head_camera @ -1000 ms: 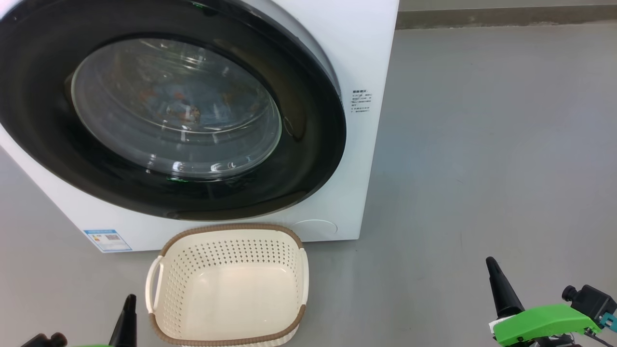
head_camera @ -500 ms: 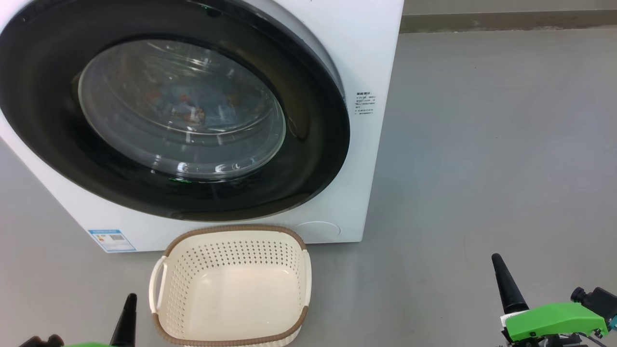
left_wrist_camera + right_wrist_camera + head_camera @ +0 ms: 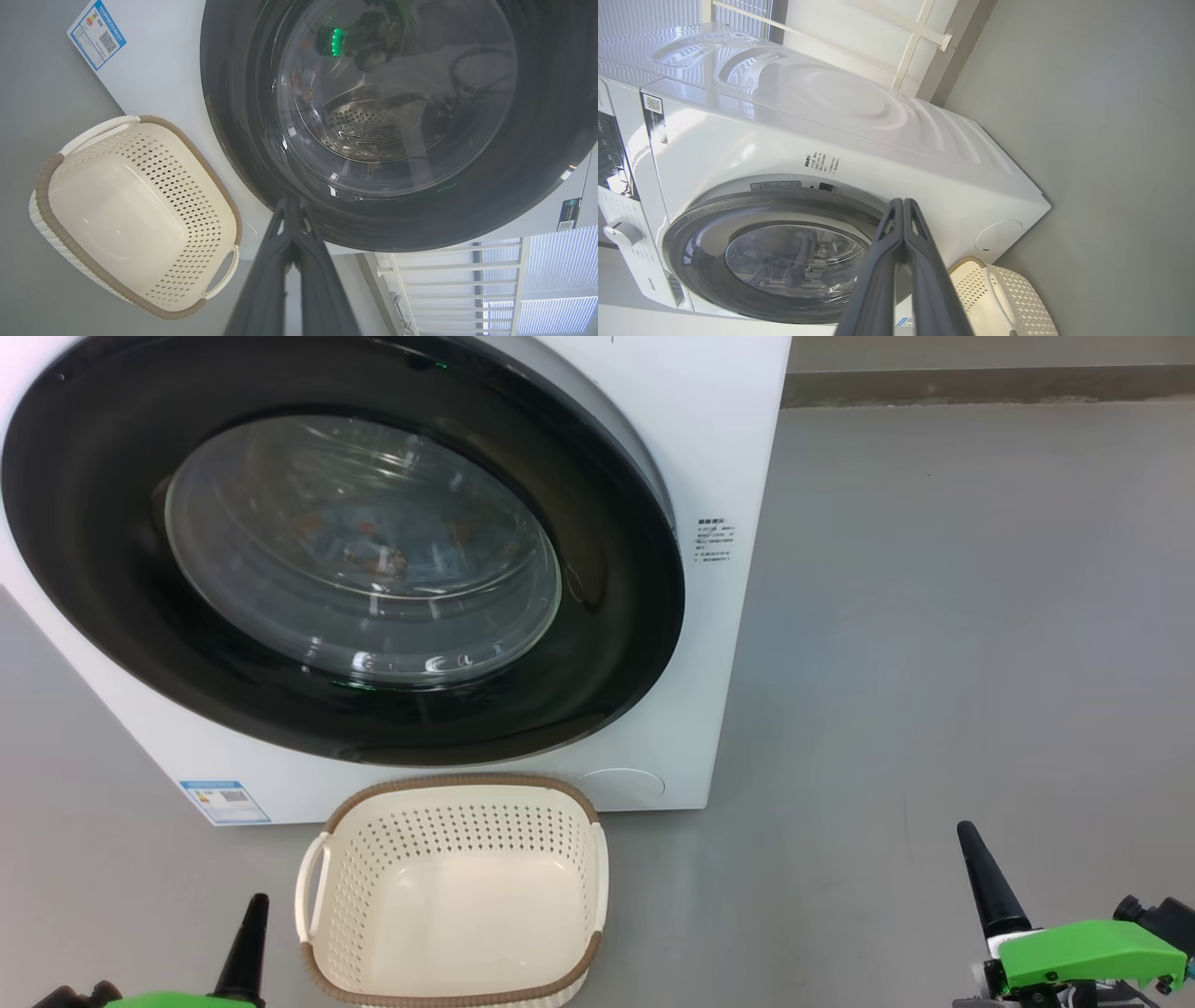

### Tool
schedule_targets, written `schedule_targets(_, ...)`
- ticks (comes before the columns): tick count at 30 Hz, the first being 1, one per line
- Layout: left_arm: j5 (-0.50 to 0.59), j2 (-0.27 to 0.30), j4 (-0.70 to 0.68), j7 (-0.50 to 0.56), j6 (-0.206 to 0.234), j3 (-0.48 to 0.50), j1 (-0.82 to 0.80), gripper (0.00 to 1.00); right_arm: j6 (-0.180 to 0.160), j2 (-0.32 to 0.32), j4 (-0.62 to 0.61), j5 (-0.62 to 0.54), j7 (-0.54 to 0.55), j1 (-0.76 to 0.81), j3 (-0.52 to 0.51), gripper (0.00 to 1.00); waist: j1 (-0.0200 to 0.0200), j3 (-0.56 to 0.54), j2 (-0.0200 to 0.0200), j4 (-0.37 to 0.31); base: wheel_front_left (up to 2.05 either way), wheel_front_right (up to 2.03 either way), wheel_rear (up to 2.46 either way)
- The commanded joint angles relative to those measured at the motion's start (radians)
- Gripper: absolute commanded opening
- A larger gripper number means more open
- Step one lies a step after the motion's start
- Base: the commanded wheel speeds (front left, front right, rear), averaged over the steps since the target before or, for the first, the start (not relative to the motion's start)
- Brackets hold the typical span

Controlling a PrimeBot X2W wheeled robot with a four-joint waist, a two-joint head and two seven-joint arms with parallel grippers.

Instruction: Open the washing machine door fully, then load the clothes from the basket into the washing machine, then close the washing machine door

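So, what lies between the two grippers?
Head view: the empty basket, nearer the left gripper; then bare floor up to the right gripper.

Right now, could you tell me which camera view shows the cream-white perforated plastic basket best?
The left wrist view: the cream-white perforated plastic basket sits whole, empty, both handles visible. The head view puts its near rim at the frame edge. The right wrist view catches one end.
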Motion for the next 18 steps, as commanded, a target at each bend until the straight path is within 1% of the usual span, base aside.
schedule_targets(1, -0.029, 0.006, -0.029, 0.009, -0.002, 0.033, -0.05, 0.0, 0.0, -0.001, -0.032, 0.03, 0.007, -0.025, 0.006, 0.0, 0.0, -0.001, 0.0, 0.001, 0.0, 0.0, 0.0)
schedule_targets(18, -0.182, -0.007, -0.033, 0.057, -0.002, 0.053, -0.066, 0.0, 0.0, 0.006, -0.054, 0.198, 0.055, -0.025, -0.011, 0.0, 0.0, -0.01, 0.0, 0.012, 0.0, 0.0, 0.0)
